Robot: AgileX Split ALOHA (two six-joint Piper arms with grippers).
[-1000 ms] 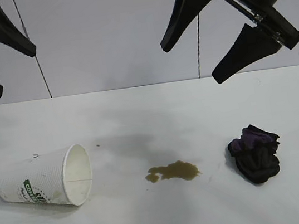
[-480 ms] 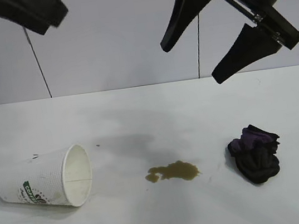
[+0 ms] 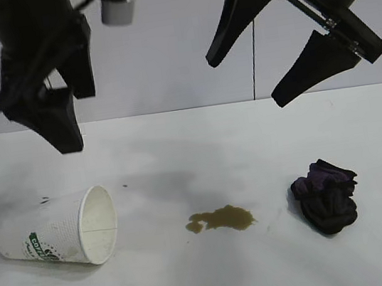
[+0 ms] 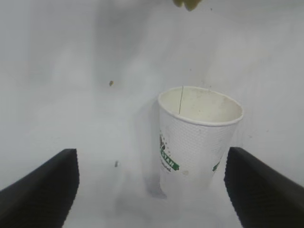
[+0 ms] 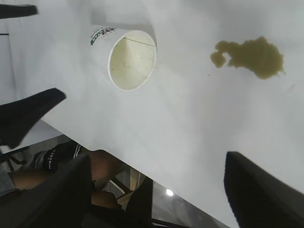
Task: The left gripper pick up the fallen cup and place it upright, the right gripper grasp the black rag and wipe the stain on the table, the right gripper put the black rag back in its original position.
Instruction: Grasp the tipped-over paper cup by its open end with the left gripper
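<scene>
where stain pools, white table matte (grey wall behind).

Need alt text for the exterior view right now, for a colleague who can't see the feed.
A white paper cup lies on its side at the table's left, the open left gripper hanging above it. A brown stain sits mid-table, a black rag to its right, beneath the raised, open right gripper.

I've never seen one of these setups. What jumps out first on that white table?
A white paper cup lies tipped on its side at the left, open mouth facing a brown coffee-coloured stain in the middle of the table. A bunched black rag sits to the right. Above hang two open black claws: the left gripper over the cup, the right gripper above the rag.
</scene>
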